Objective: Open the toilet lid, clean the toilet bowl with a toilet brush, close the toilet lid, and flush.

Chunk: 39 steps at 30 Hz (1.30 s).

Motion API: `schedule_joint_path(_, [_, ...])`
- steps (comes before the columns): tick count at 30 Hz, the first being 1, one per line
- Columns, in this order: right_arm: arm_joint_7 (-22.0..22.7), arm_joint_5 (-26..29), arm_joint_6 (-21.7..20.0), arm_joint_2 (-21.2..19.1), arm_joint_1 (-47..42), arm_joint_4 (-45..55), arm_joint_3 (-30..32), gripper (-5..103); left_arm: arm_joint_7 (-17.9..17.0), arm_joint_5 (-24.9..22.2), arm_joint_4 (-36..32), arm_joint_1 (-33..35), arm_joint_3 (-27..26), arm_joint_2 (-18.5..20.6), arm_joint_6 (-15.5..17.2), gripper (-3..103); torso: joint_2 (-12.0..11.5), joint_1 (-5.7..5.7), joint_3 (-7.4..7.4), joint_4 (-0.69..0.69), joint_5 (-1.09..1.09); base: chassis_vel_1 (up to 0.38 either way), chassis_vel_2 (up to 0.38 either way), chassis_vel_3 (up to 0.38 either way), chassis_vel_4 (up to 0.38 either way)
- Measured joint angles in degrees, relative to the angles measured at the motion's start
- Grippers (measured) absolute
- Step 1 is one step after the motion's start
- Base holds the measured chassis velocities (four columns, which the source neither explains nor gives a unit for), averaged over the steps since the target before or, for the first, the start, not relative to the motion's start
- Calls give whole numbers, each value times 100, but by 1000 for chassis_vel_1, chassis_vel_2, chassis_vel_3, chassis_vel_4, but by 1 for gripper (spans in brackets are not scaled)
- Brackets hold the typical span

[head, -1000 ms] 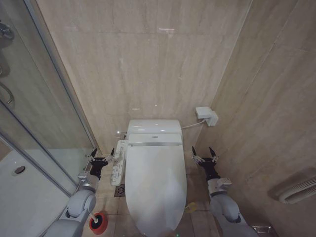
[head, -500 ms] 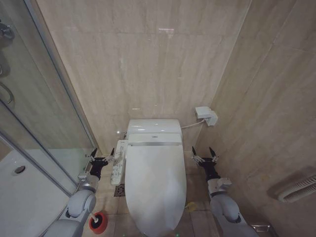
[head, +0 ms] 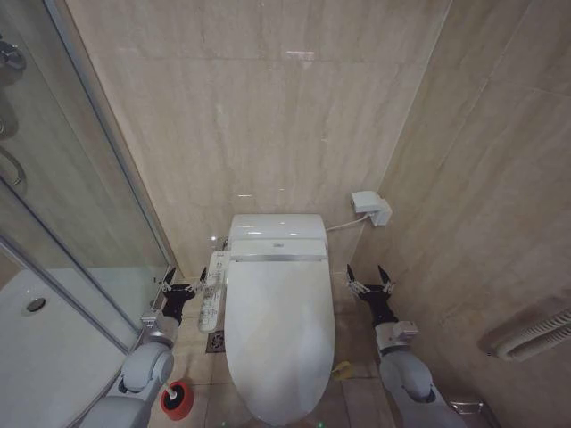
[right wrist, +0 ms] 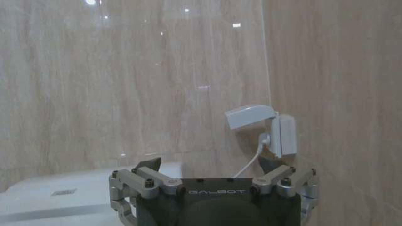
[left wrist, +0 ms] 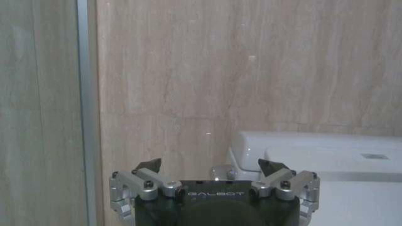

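While the lid (head: 280, 334) lies flat and closed over the bowl (head: 268, 412), the robot faces the toilet squarely, with one arm on each side of it. The left gripper (head: 185, 280) hangs low beside the toilet's left flank, just next to the long white button panel (head: 212, 302), its fingers spread and holding nothing. In the left wrist view the left gripper (left wrist: 212, 166) points at the beige wall, dark fingertips well apart, with the white seat unit (left wrist: 314, 150) beyond them and a metal shower-door frame (left wrist: 86, 108) to one side. The right gripper (head: 368, 279) hangs at a matching height on the toilet's right, apart from the lid, its fingers likewise spread and empty. In the right wrist view the right gripper (right wrist: 212, 163) aims toward the corner of the tiled walls, where a white wall socket (right wrist: 264, 127) sits with a cable running down from it; part of the seat unit (right wrist: 63, 193) shows pale below. The brush (head: 177, 399) stands in its red holder on the floor near the left arm's lower joint, left of the bowl's front. A green-yellow strap (head: 343, 369) lies at the lid's right edge near the floor. The glass shower enclosure (head: 62, 267) fills the room's left side.
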Motion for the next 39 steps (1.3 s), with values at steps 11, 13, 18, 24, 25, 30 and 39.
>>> schedule_joint_path(11, [0,0,0,0,0,0,0,100,0,0,0,0,1,-1,0,100,0,2,0,1,0,7,-31,-8,37])
schedule_joint_path(13, [1,0,0,0,0,0,0,100,0,0,0,0,1,0,0,100,-1,3,0,1,0,46,30,-50,-22])
schedule_joint_path(18, [-1,0,0,0,0,0,0,100,0,0,0,0,0,0,0,100,0,-2,-1,1,0,107,1,-69,-3])
schedule_joint_path(24, [0,0,0,0,0,0,0,100,0,0,1,0,1,0,0,100,0,0,-1,1,0,46,-4,-31,13])
schedule_joint_path(25, [0,0,0,0,0,0,0,100,0,0,1,0,1,0,0,100,0,0,-1,1,0,0,0,0,0])
schedule_joint_path(30, [0,0,0,0,0,0,0,100,0,0,0,0,1,-1,0,100,0,1,0,0,0,0,0,0,0])
schedule_joint_path(39, [0,0,0,0,0,0,0,100,0,0,0,0,1,0,0,100,0,1,0,1,0,16,-17,-14,13])
